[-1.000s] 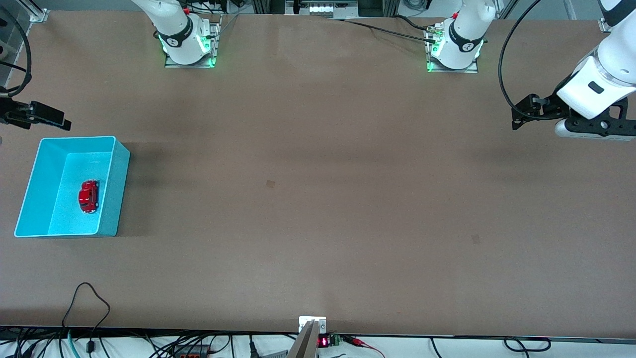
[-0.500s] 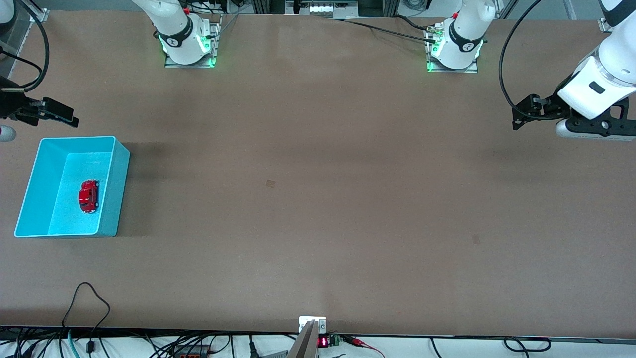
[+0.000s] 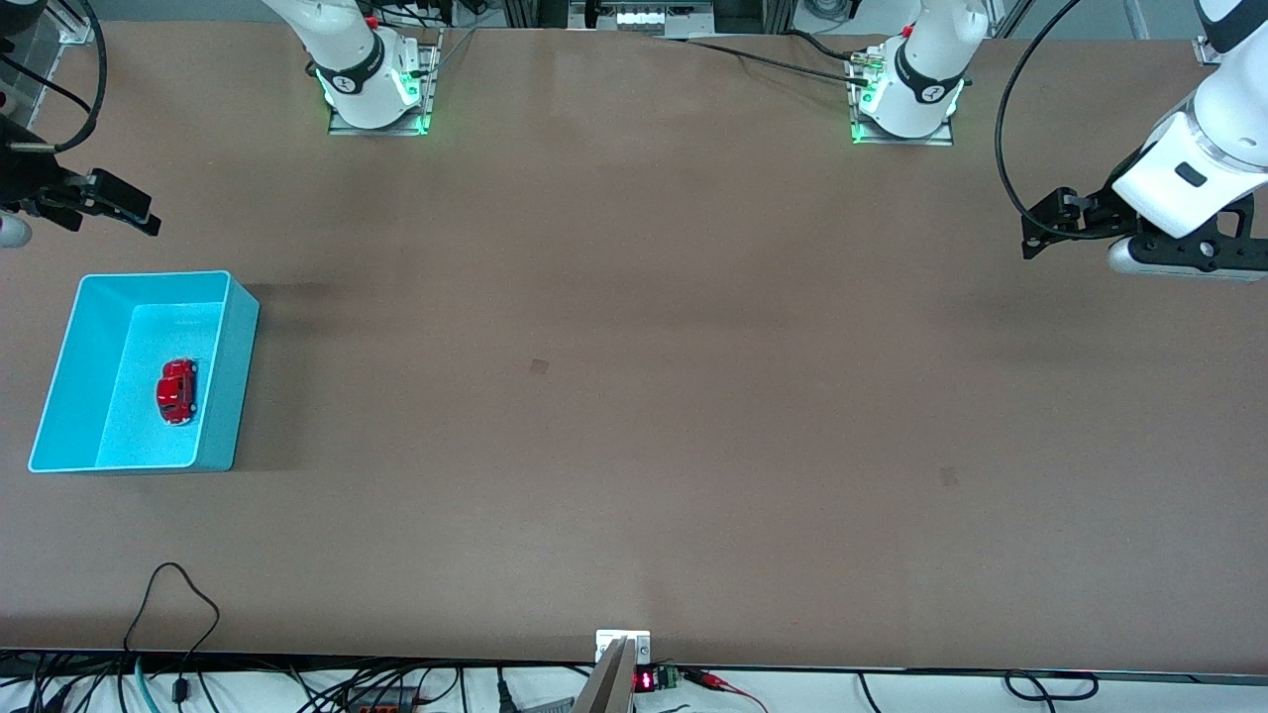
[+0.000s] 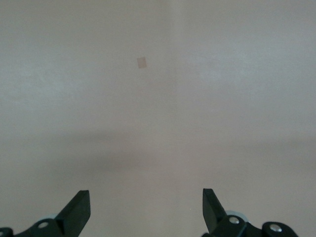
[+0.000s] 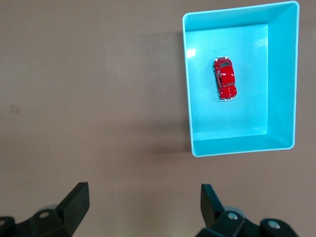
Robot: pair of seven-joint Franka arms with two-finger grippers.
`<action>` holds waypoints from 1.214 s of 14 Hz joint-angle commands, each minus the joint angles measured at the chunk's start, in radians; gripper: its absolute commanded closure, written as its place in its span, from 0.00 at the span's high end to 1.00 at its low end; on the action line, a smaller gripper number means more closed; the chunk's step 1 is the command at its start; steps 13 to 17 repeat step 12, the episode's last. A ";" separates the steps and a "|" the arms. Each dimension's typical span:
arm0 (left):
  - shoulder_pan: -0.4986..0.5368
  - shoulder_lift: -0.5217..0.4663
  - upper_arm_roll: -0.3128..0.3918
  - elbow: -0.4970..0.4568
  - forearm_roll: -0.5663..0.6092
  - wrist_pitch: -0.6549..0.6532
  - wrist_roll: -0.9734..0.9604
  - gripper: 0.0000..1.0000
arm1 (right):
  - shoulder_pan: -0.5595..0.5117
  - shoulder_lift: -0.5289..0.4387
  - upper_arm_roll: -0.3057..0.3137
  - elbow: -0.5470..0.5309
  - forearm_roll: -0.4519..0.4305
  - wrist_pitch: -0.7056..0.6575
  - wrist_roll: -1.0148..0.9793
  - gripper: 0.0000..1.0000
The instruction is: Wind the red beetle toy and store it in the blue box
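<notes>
The red beetle toy [image 3: 177, 390] [image 5: 225, 79] lies on its wheels on the floor of the blue box [image 3: 234, 376] [image 5: 227, 146], which stands at the right arm's end of the table. My right gripper [image 3: 107, 211] [image 5: 144, 195] hangs open and empty in the air over bare table just outside the box. My left gripper [image 3: 1042, 224] [image 4: 146, 200] is open and empty too, waiting over bare table at the left arm's end.
Two small tape patches [image 3: 539, 366] [image 3: 948, 476] mark the brown tabletop; one patch [image 4: 142, 62] shows in the left wrist view. Cables [image 3: 178, 592] and a small display unit [image 3: 644, 679] lie along the table edge nearest the front camera.
My right gripper has drawn away from the box, toward the robot bases. The toy, the box and the left arm have stayed put.
</notes>
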 commanded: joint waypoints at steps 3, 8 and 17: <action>0.002 0.002 0.000 0.020 0.009 -0.018 0.001 1.00 | 0.000 -0.029 0.000 -0.004 -0.011 -0.001 0.006 1.00; 0.002 0.002 0.000 0.020 0.009 -0.018 0.001 1.00 | 0.002 -0.035 0.003 0.003 -0.013 -0.027 0.001 1.00; 0.002 0.004 0.000 0.022 0.009 -0.016 0.001 1.00 | 0.003 -0.036 0.005 0.003 -0.008 -0.031 0.004 1.00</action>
